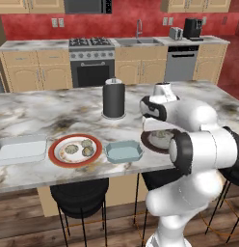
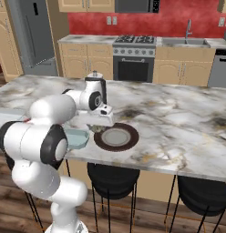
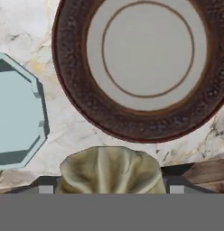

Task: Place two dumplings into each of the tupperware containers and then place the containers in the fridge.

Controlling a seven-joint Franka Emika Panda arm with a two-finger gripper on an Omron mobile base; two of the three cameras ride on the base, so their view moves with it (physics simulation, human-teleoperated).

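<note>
A: Which step is this?

B: Carrying a dumpling [image 3: 111,170]. The gripper [image 2: 97,128] has its jaws closed on it, holding it above the counter [image 2: 178,118] between the dark brown plate [image 3: 145,67] and the light blue container [image 3: 14,113].

A: And the others?

B: Three sit on the red-rimmed plate [image 1: 58,155], left of the blue container; the white container [image 1: 20,148] lies further left. The fridge [image 2: 30,34] stands behind.

A: Next?

B: I'd judge a sideways shift over the blue container, then release.
</note>
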